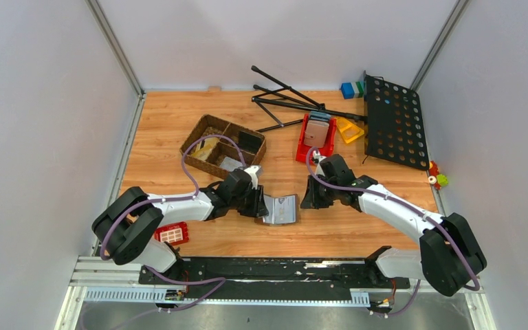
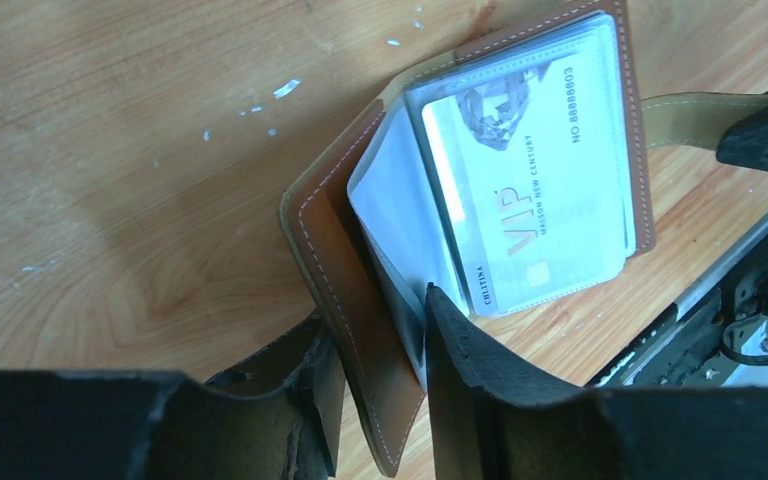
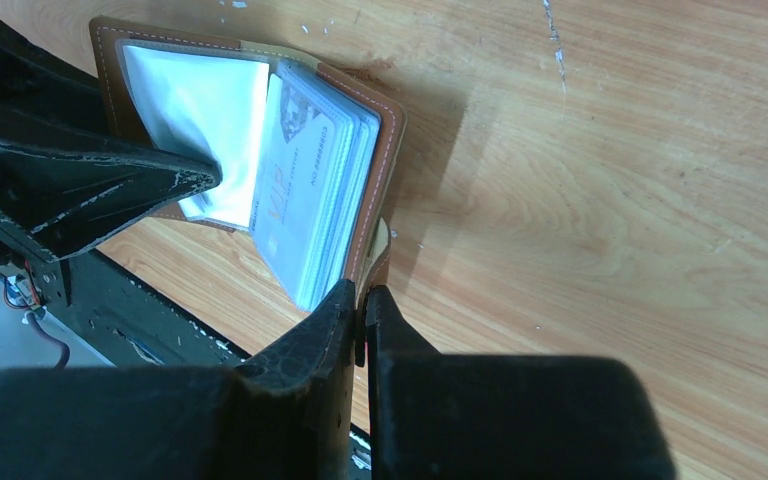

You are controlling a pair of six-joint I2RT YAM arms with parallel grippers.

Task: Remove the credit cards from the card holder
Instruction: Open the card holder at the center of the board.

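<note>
Pale grey walls box in the wood-grain table, flecked with white scuffs. Centre-low in the top view, the stitched brown leather-look card holder lies open, glossy clear sleeves fanned. Left gripper is open around one cover flap; right gripper pinches the tab. Flat silvery credit cards sit sleeved.

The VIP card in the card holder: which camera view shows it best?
The left wrist view: the VIP card faces the camera almost flat, and its print is readable. The right wrist view shows it steeply foreshortened, with the print hard to read. The top view shows only the small open card holder, no print.
</note>
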